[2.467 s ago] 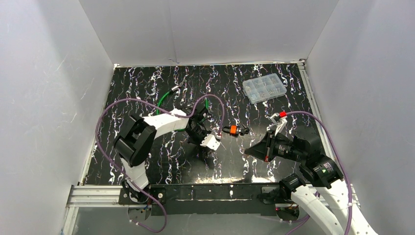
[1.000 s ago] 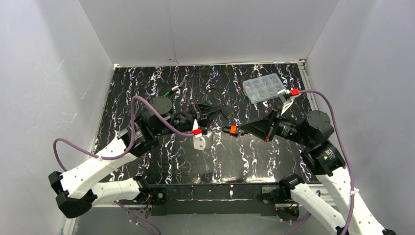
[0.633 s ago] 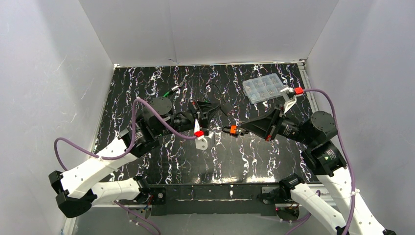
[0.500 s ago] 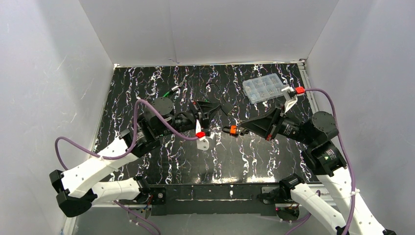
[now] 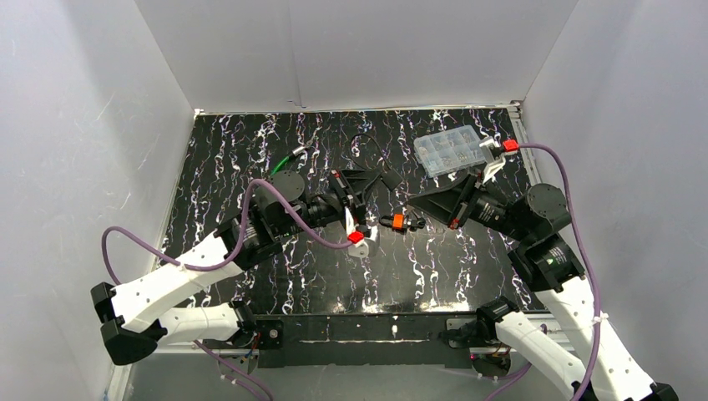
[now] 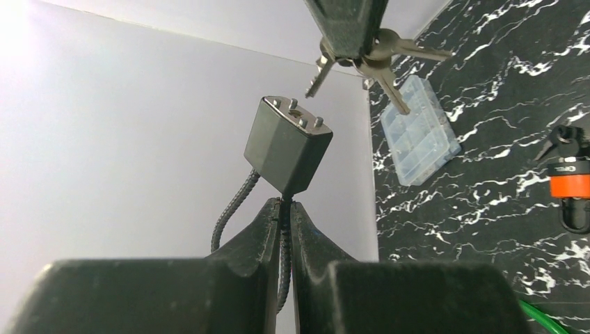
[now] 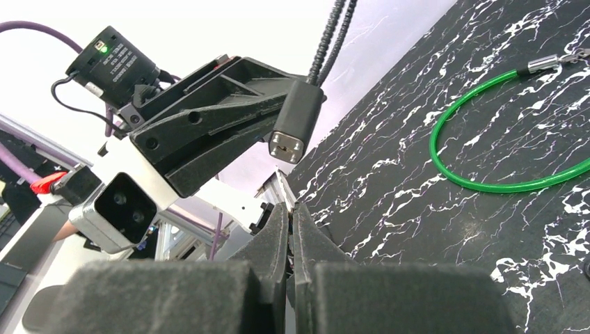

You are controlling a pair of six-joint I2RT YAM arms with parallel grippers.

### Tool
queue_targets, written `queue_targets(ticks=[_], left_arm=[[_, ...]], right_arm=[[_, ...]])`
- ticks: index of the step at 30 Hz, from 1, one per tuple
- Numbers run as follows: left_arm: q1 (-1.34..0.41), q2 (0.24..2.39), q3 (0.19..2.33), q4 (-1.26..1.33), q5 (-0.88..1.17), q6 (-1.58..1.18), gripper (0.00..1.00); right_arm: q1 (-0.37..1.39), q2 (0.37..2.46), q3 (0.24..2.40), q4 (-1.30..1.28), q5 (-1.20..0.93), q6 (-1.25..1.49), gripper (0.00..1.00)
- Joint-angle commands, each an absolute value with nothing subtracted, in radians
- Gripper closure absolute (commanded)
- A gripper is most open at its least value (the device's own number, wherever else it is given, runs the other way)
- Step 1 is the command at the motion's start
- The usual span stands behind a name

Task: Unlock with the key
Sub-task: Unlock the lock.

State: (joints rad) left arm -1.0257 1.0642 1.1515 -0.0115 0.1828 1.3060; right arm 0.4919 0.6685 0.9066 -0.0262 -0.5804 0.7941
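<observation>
Currently, your left tool (image 6: 286, 206) is pressed together on the braided cord of the cable lock (image 6: 287, 145), pinching it just below the black block-shaped body. The body is held up off the desk (image 5: 234, 150) with its keyhole face turned toward the other arm. Your right tool (image 6: 350, 49) is clamped on the bunch of keys (image 6: 381, 61), which fan out from its tip. One key angles down toward the lock's top face and ends just beside it; you cannot tell from these views whether it touches. From above, both tools meet over the middle of the desk, and the lock body hangs between them. A small orange-and-black padlock (image 5: 398, 221) lies on the desk near them. A clear organizer box (image 5: 451, 150) sits toward the far right corner, and a green cable (image 5: 284, 161) lies on the left arm's side.
</observation>
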Motion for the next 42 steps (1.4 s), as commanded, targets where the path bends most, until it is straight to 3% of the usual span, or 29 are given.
queue_targets(ticks=[1, 42], left_arm=[[-1.043, 1.063, 1.154, 0.060, 0.130, 1.348, 1.00], [-1.062, 1.072, 1.135, 0.057, 0.102, 1.471, 1.00]], right_arm=[[0.490, 0.659, 0.912, 0.013, -0.539, 0.785, 0.99], [0.547, 0.726, 0.910, 0.015, -0.414, 0.819, 0.99]])
